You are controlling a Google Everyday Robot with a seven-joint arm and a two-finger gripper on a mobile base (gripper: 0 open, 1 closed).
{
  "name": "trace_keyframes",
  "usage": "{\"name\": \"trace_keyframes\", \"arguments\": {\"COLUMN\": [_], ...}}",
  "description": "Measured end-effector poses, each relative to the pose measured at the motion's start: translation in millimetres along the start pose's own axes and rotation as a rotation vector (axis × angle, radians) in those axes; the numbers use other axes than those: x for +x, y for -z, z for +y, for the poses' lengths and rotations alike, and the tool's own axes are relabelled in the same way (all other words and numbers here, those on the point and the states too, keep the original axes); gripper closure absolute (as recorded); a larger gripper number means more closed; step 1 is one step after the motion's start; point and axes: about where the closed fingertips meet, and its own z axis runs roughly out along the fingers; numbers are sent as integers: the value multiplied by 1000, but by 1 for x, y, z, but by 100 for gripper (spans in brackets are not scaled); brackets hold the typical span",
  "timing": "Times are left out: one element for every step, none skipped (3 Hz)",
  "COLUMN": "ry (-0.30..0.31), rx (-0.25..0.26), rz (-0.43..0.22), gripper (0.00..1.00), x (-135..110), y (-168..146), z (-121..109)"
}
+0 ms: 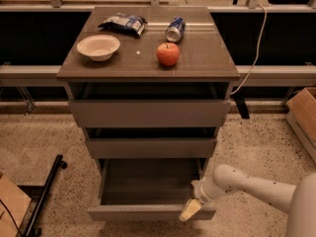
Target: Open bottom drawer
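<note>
The bottom drawer (pixel 148 212) is the lowest of three grey-brown fronts and stands pulled far out, showing its shallow grey box (pixel 150 181). The middle drawer (pixel 150 148) and the top drawer (pixel 148 113) are each out a little. My gripper (pixel 190 210) comes in from the lower right on a white arm (pixel 247 184). Its cream fingertip hovers clear of the right end of the bottom drawer's front edge.
On the cabinet top (pixel 207 58) are a white bowl (pixel 98 47), a chip bag (pixel 123 23), a lying can (pixel 175 29) and a red apple (pixel 168 54). A black pole (pixel 44 194) lies on the floor at left. A cardboard box (pixel 302 117) stands at right.
</note>
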Motion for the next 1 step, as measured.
{"name": "trace_keyframes", "arguments": {"ry": [9], "rx": [-3], "rz": [2], "gripper": [0], "x": [-1], "y": [-1], "z": [6]}}
